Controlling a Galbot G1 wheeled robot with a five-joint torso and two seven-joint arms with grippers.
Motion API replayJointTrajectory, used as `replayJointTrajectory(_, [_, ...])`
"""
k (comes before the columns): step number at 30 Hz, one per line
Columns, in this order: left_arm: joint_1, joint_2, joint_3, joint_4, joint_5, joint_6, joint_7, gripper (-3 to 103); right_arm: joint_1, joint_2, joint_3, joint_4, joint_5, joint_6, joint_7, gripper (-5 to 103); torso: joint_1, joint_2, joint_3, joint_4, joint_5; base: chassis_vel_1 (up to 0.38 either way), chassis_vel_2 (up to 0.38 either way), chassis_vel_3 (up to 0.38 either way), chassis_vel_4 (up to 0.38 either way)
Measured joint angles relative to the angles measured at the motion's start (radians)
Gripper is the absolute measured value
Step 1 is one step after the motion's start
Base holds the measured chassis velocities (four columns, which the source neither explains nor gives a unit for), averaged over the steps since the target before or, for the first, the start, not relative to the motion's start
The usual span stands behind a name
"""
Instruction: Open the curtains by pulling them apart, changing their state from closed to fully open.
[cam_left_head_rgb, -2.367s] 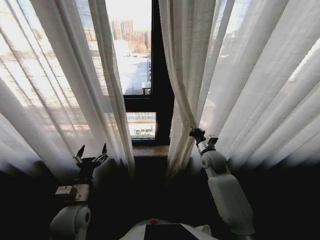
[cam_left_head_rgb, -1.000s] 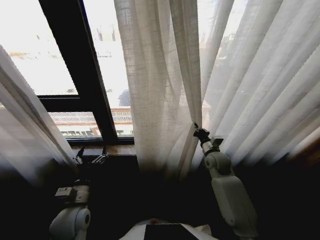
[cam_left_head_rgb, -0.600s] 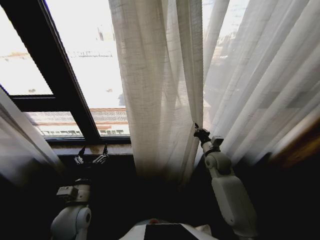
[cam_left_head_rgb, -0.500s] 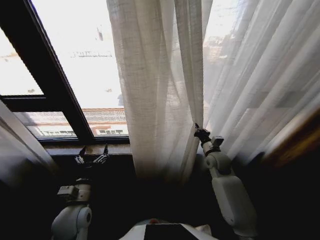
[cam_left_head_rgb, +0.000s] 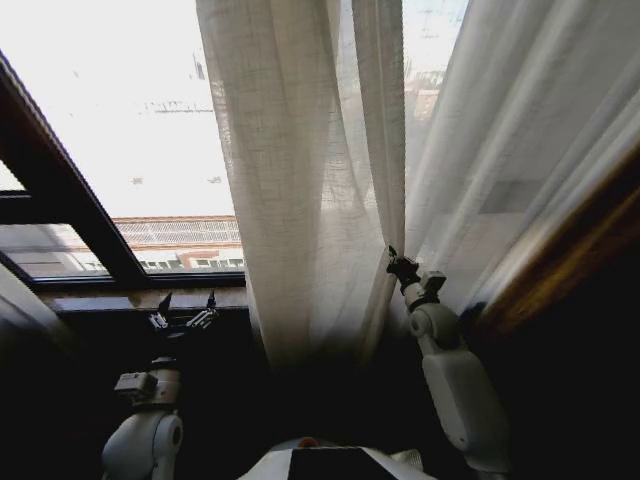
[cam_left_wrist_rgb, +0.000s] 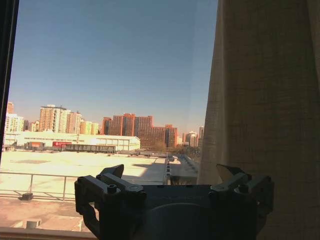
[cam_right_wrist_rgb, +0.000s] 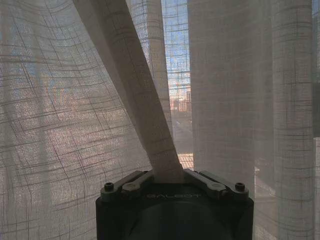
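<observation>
The curtains (cam_left_head_rgb: 310, 180) hang bunched in thick pleats to the right of the black window frame (cam_left_head_rgb: 60, 190), with bare glass and a bright cityscape between frame and fabric. Only the right-hand panel's gathered folds are clear; a dim strip of fabric at the far left edge, below the frame, may be the other panel, but that cannot be told for sure.

The right gripper (cam_left_head_rgb: 393, 262) sits at the right edge of the gathered folds, low on the fabric and well to the right of the frame. Its fingers are clenched on a pleat of the curtains: in the right wrist view a diagonal fold of cloth (cam_right_wrist_rgb: 135, 100) runs straight down into the right gripper (cam_right_wrist_rgb: 169, 175), pinched between the closed tips (the weave pulls taut toward that spot).

The left gripper (cam_left_head_rgb: 186, 305) hovers just above the window sill (cam_left_head_rgb: 140, 298), below the frame's lower bar and to the left of the curtains, apart from the fabric. Its fingers (cam_left_wrist_rgb: 111, 172) are released and spread wide, holding nothing; in the left wrist view the left gripper (cam_left_wrist_rgb: 172, 175) faces open glass, with the curtain's edge (cam_left_wrist_rgb: 265, 100) beside it.
</observation>
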Motion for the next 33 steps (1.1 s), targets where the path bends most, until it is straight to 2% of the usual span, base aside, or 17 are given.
replayJointTrajectory(17, [0.001,0.000,0.002,0.000,-0.001,-0.003,0.000,100,-0.008,0.002,0.008,0.003,-0.002,0.005,-0.001,0,0.000,0.000,0.000,-0.0003,0.0003,-0.324,-0.383,0.327,0.389])
replayJointTrajectory(19, [0.003,0.000,0.001,0.000,-0.001,-0.006,0.000,100,-0.008,0.002,0.008,-0.001,-0.004,0.021,-0.001,0,0.000,0.000,0.000,0.0000,0.0012,-0.337,-0.322,0.324,0.338])
replayJointTrajectory(23, [0.004,0.000,0.001,0.001,-0.001,-0.008,0.000,100,-0.007,0.005,0.006,-0.014,-0.033,0.040,0.001,0,0.000,0.000,0.000,-0.0002,0.0003,-0.333,-0.322,0.321,0.348])
replayJointTrajectory(27, [0.006,-0.002,0.002,0.003,-0.001,-0.011,0.000,100,-0.006,0.008,0.004,-0.026,-0.074,0.059,0.000,0,0.000,0.000,0.000,-0.0003,0.0010,-0.218,-0.249,0.247,0.254])
replayJointTrajectory(33, [0.009,-0.002,-0.003,0.005,-0.001,-0.015,0.002,100,-0.004,0.014,0.000,-0.034,-0.078,0.060,0.001,0,0.000,0.000,0.000,-0.0003,0.0007,-0.034,-0.060,0.053,0.021])
